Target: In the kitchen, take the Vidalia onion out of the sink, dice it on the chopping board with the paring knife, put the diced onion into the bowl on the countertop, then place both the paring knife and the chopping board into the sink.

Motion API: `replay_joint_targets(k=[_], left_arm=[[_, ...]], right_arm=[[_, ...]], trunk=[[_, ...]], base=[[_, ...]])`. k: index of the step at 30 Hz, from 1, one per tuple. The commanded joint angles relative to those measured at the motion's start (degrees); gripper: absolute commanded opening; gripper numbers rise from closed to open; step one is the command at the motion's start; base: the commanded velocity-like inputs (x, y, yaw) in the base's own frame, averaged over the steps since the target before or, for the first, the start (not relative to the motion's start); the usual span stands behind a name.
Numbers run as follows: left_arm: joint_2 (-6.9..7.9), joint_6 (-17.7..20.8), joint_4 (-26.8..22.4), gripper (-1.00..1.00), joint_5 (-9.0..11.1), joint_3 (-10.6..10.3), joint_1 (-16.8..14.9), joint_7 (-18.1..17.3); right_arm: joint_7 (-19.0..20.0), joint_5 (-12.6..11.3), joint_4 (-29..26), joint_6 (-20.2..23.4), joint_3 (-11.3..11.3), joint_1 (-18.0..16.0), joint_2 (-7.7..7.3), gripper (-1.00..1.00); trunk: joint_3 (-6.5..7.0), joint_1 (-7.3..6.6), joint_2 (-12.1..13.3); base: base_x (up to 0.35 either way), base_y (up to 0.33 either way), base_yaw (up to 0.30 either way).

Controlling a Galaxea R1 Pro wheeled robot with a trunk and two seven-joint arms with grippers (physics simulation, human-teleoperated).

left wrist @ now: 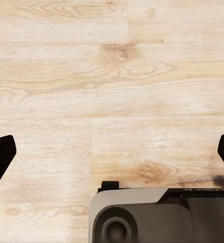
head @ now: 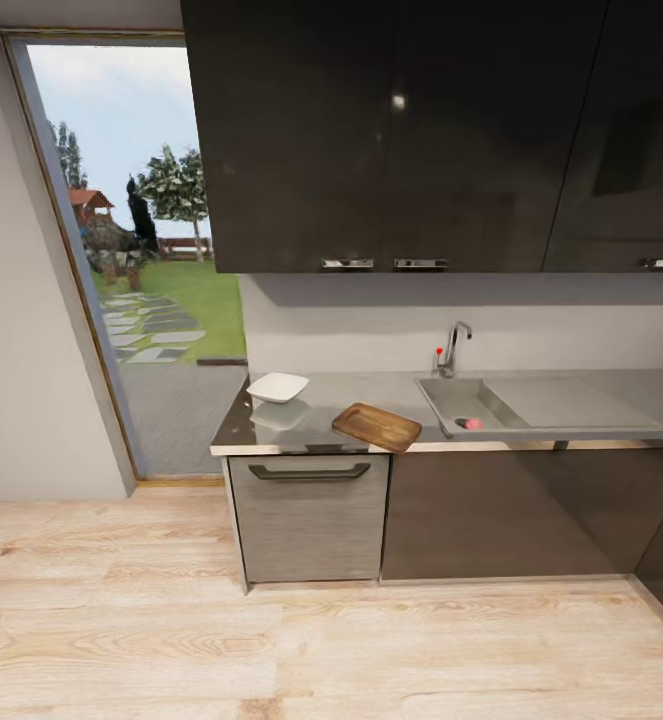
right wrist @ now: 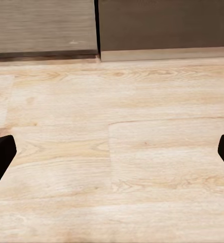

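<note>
Left gripper point(left wrist: 112, 152) and right gripper point(right wrist: 112, 152) both hang spread wide over pale wood-grain floor point(right wrist: 112, 167), holding nothing. On the glossy grey tabletop point(head: 316, 425) sit the white bowl point(head: 277, 387) and dark wooden chopping board point(head: 376, 427); the steel sink point(head: 449, 398) holds something small and pink (onion point(head: 472, 423), apparently).

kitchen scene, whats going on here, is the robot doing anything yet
Nothing is being handled. The robot stands back from the counter, both wrist cameras looking down at the wood floor with the left gripper and right gripper open and empty. On the countertop the white bowl sits left of the chopping board, which pokes over the front edge. A small pinkish thing, probably the onion, lies in the sink.
</note>
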Motion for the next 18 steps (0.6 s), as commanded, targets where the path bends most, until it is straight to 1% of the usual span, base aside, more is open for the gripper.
replay_joint_targets(k=[1, 6, 18], left_arm=[[0.00, -0.07, -0.06, 1.00, 0.04, 0.03, 0.04, 0.02], [0.00, -0.07, -0.06, 1.00, 0.04, 0.03, 0.04, 0.00], [0.00, -0.07, -0.08, 1.00, 0.04, 0.03, 0.04, 0.02]], right_arm=[[-0.15, -0.03, 0.04, -0.17, 0.00, -0.02, 0.02, 1.00], [-0.15, -0.03, 0.05, -0.17, 0.01, -0.02, 0.02, 1.00], [-0.15, -0.03, 0.07, -0.17, 0.03, -0.02, 0.02, 1.00]], trunk=[[0.17, -0.21, 0.38], [1.07, -1.30, 2.39], [1.07, -1.30, 2.39]], base=[[0.000, 0.000, 0.000], [0.000, 0.000, 0.000], [0.000, 0.000, 0.000]])
